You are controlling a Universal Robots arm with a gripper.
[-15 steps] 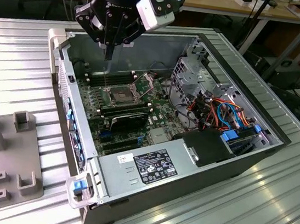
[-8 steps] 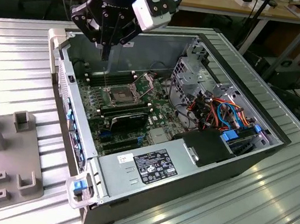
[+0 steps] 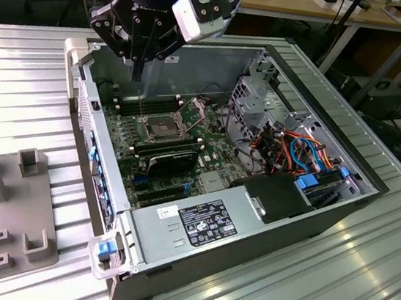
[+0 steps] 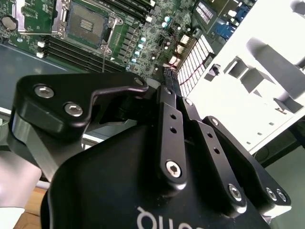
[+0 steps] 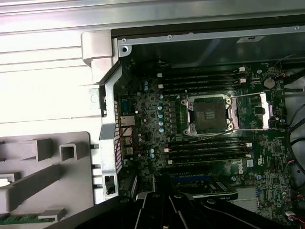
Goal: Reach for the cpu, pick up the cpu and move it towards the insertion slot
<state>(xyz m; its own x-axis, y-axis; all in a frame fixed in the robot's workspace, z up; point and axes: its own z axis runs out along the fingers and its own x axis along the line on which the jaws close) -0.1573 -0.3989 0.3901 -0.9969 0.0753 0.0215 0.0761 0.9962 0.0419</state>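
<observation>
The insertion slot (image 3: 160,127) (image 4: 86,24) (image 5: 208,113) lies on the motherboard inside the open computer case. Its dark centre is bare and its metal cover plate (image 5: 252,112) is swung open beside it. My gripper (image 3: 139,68) (image 4: 167,83) (image 5: 164,200) hangs high over the case's rear corner, up and toward the exterior view's left of the slot. Its finger links are drawn together, so it is shut. The cpu is hidden, and nothing sits between the fingertips.
A grey plastic block (image 3: 2,198) (image 5: 43,171) with notches and posts lies outside the case at the exterior view's left. Long black memory slots (image 5: 205,148) flank the socket. A drive cage with coloured cables (image 3: 290,143) and a power supply (image 3: 198,220) fill the case's other side.
</observation>
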